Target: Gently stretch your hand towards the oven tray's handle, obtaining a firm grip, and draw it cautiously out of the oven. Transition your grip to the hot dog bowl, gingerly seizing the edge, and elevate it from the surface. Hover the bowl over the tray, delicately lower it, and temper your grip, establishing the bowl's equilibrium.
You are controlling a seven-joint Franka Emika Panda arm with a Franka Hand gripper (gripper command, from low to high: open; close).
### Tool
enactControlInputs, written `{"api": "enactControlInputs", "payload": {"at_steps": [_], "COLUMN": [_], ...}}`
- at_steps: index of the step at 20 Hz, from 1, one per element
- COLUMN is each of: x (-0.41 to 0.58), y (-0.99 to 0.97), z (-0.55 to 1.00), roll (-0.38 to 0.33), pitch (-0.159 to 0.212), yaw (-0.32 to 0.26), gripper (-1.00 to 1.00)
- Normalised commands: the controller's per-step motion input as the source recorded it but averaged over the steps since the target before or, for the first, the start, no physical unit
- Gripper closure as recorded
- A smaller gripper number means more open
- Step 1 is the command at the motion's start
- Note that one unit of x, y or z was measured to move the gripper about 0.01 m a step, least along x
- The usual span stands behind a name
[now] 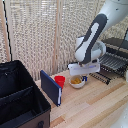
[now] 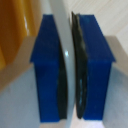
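Wrist view: claw (image 2: 71,65) clamped on the hot dog bowl's (image 1: 77,81) thin rim. Bowl sits on the bench (image 1: 95,102) just beside a red cup (image 1: 60,80). Behind, oven tray (image 1: 113,63) sticks out of the oven (image 1: 118,47).

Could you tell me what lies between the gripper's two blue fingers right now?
In the wrist view, the blue fingers pinch the thin cream rim of the hot dog bowl between their dark pads. The exterior view shows the gripper down at the bowl.
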Motion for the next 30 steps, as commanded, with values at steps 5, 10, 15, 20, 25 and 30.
{"api": "enactControlInputs", "payload": {"at_steps": [5, 10, 15, 20, 25, 30], "x": [0.444, 0.547, 0.594, 0.535, 0.33, 0.21], "y": [0.08, 0.07, 0.01, -0.34, -0.79, -0.85], "z": [0.76, 0.66, 0.53, 0.43, 0.34, 0.39], "roll": [-0.016, -0.071, -0.127, -0.007, 0.11, 0.098], "pitch": [-0.031, -0.041, -0.018, -0.017, -0.043, -0.018], "yaw": [-0.126, -0.145, -0.172, -0.146, -0.042, -0.037], "gripper": [1.0, 1.0, 1.0, 1.0, 1.0, 1.0]}}
